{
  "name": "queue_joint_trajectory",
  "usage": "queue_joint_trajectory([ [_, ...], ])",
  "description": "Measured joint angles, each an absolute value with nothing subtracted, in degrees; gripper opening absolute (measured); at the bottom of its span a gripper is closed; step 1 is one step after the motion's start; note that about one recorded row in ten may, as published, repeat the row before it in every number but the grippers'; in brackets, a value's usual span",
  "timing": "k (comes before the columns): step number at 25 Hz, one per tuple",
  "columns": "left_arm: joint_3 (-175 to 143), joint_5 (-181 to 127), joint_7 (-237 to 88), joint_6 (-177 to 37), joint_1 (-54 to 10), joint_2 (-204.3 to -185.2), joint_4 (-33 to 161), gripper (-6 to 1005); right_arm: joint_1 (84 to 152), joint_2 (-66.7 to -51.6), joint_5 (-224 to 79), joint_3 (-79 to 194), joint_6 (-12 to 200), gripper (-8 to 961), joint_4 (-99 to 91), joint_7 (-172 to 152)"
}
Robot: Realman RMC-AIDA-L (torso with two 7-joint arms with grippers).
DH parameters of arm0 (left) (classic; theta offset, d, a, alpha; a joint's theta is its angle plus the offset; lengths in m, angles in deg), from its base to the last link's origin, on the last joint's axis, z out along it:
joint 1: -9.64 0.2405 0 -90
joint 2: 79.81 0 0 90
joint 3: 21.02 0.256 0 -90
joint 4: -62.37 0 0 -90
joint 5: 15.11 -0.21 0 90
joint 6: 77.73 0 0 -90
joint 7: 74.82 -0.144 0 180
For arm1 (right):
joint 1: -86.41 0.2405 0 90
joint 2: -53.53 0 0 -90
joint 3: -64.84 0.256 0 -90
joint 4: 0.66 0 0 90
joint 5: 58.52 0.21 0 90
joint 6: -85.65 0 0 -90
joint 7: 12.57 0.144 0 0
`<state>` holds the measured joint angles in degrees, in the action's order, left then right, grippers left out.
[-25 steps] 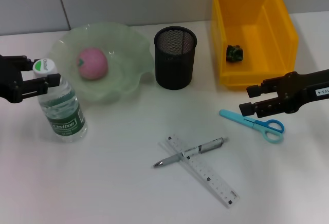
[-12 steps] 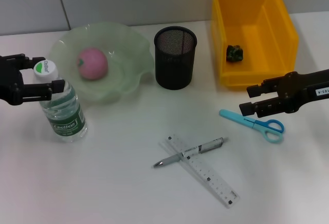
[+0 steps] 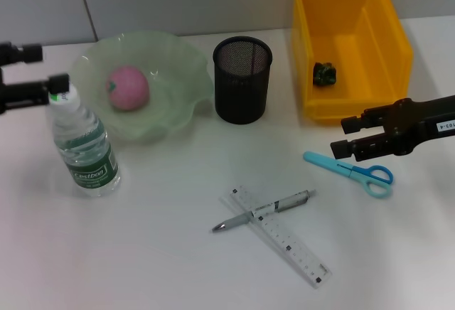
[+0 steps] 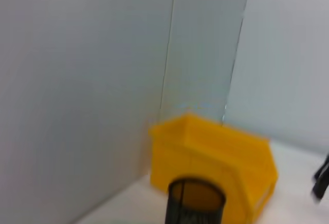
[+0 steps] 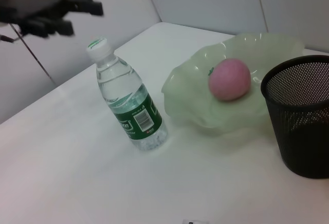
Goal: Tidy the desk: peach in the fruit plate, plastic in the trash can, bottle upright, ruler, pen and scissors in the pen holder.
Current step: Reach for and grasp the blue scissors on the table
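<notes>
The clear water bottle (image 3: 82, 143) with a green label stands upright left of the plate, also in the right wrist view (image 5: 128, 106). My left gripper (image 3: 48, 68) hangs open just above and behind its cap, apart from it. The pink peach (image 3: 128, 88) lies in the pale green fruit plate (image 3: 181, 68). Dark crumpled plastic (image 3: 325, 73) sits in the yellow bin (image 3: 387, 47). Blue scissors (image 3: 352, 171) lie below my open right gripper (image 3: 348, 136). A silver pen (image 3: 264, 210) lies across the clear ruler (image 3: 284, 237). The black mesh pen holder (image 3: 242, 79) holds nothing that I can see.
The left wrist view shows the yellow bin (image 4: 216, 152) and pen holder (image 4: 195, 201) against a grey wall. The right wrist view shows the peach (image 5: 230, 78), plate (image 5: 190, 106) and pen holder (image 5: 303, 116), with the left gripper (image 5: 72, 16) above the bottle.
My left gripper has let go of the bottle's cap and moved up and back from it. The bottle stays upright. The right arm has not moved.
</notes>
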<state>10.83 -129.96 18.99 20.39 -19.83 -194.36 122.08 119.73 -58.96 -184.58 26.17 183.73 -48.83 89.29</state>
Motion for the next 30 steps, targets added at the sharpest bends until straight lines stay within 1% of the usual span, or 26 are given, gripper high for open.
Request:
queue_joint_trajectory([
  [2,10.5,-125.4,19.6,22.5,-19.1,-193.56,121.6,801,119.7,-58.97,-184.5,26.2,183.7,752,-48.8,89.2],
  [5,10.7,-120.3,19.7,25.2,-18.1,-193.48,121.4,801,119.7,-58.96,-184.0,26.2,183.7,752,-48.9,89.0],
  [8,11.9,-116.4,19.7,28.4,-17.6,-194.9,121.3,802,119.8,-58.96,-182.9,26.2,183.7,752,-48.9,88.6],
  [9,13.1,-115.9,19.2,29.6,-17.6,-196.29,121.1,802,119.8,-58.91,-182.5,26.2,183.7,752,-48.9,88.3],
  [10,13.1,-115.9,19.2,29.6,-17.6,-196.29,121.1,802,119.8,-58.91,-182.5,26.2,183.7,752,-48.9,88.3],
  [12,15.5,-115.7,18.2,30.1,-17.5,-197.67,120.4,802,120.0,-58.83,-182.3,26.2,183.7,752,-48.9,88.2],
  [14,20.2,-114.1,15.4,30.2,-17.2,-198.29,116.7,802,120.2,-58.77,-182.3,26.0,183.7,752,-48.9,88.2],
  [24,26.5,-112.4,0.3,26.8,-18.0,-198.23,100.5,801,121.5,-58.34,-183.0,24.6,183.7,753,-49.0,88.6],
  [30,29.0,-112.3,-6.4,22.5,-17.9,-198.41,94.5,801,122.1,-58.27,-184.5,24.5,183.3,753,-48.9,88.7],
])
